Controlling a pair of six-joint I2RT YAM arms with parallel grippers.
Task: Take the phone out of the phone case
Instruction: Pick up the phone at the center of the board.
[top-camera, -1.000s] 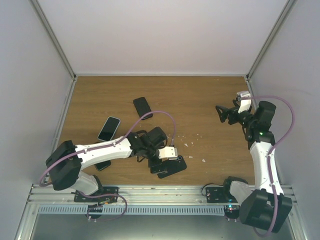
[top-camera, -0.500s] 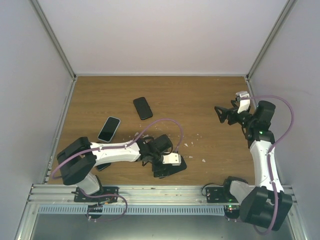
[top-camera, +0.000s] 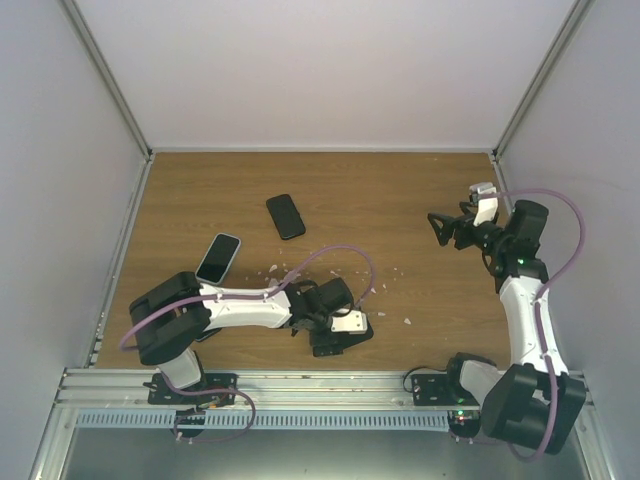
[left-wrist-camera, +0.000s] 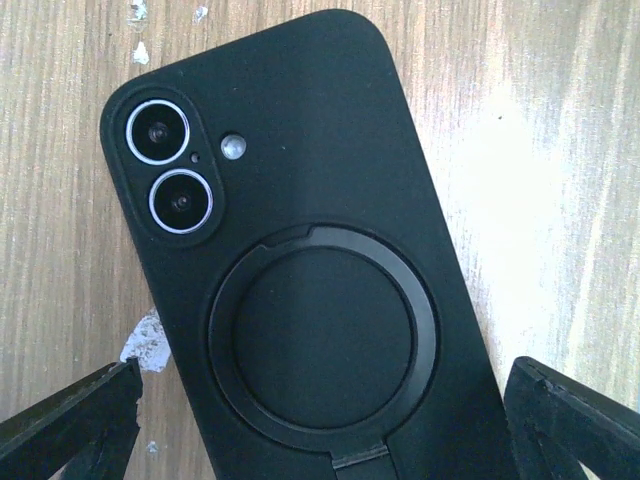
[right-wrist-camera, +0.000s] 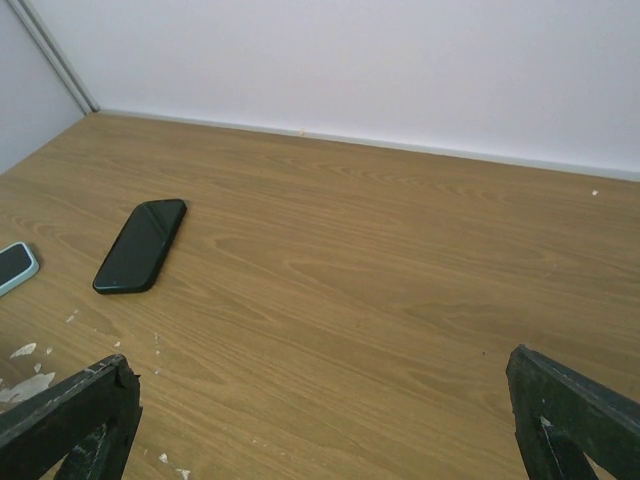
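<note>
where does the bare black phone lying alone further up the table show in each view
Top external: glossy black slab phone, just above and left of centre.
Left wrist: not in it.
Right wrist: left side, mid height.
Shared landmark: pale-rimmed phone, down-left of it in both.
</note>
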